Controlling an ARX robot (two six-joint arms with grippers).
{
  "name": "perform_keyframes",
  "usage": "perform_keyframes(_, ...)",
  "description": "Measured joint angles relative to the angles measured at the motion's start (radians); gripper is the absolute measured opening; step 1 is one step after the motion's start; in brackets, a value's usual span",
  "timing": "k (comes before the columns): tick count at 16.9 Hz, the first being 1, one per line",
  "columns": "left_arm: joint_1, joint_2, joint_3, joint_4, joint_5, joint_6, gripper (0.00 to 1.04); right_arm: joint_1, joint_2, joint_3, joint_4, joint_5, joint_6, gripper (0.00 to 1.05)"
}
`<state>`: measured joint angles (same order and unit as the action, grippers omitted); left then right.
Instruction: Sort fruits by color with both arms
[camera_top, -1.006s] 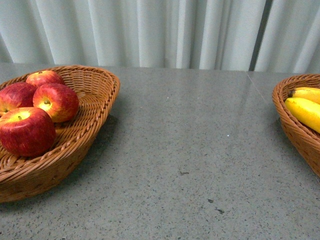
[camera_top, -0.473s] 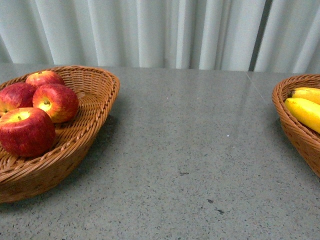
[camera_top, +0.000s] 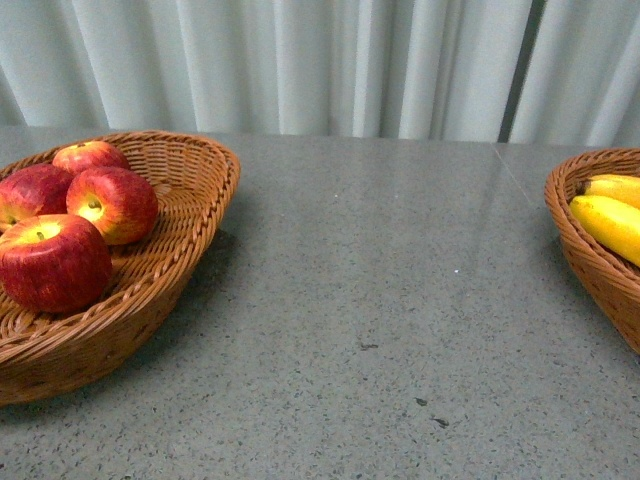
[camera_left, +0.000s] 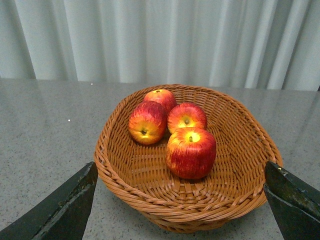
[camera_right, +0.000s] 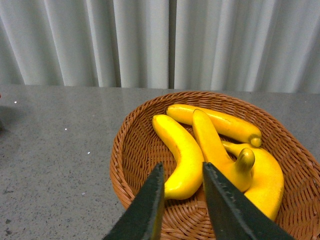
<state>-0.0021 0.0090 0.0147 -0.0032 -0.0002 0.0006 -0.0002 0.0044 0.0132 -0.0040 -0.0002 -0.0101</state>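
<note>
Several red apples (camera_top: 55, 262) with yellow tops lie together in a woven basket (camera_top: 200, 215) at the left of the grey table. Neither arm shows in the front view. In the left wrist view my left gripper (camera_left: 180, 167) is open, its dark fingers (camera_left: 75, 200) spread almost as wide as the apple basket (camera_left: 150, 192), apart from the apples (camera_left: 191, 152). Several yellow bananas (camera_right: 180, 150) lie in a second woven basket (camera_right: 135, 165), at the right edge in the front view (camera_top: 590, 265). My right gripper (camera_right: 182, 167) hangs slightly open just short of them, holding nothing.
Grey speckled tabletop (camera_top: 380, 300) stretches between the two baskets, with a few small dark marks (camera_top: 435, 420) near the front. A pale pleated curtain (camera_top: 320, 60) closes off the far side of the table.
</note>
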Motion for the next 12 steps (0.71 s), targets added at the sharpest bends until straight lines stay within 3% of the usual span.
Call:
perform_keyframes(5,0.000,0.000,0.000,0.000,0.000,0.000,0.98,0.000,0.000,0.000,0.000,0.000,0.000,0.81)
perform_keyframes(7,0.000,0.000,0.000,0.000,0.000,0.000,0.98,0.000,0.000,0.000,0.000,0.000,0.002,1.00)
perform_keyframes(12,0.000,0.000,0.000,0.000,0.000,0.000,0.98,0.000,0.000,0.000,0.000,0.000,0.002,0.98)
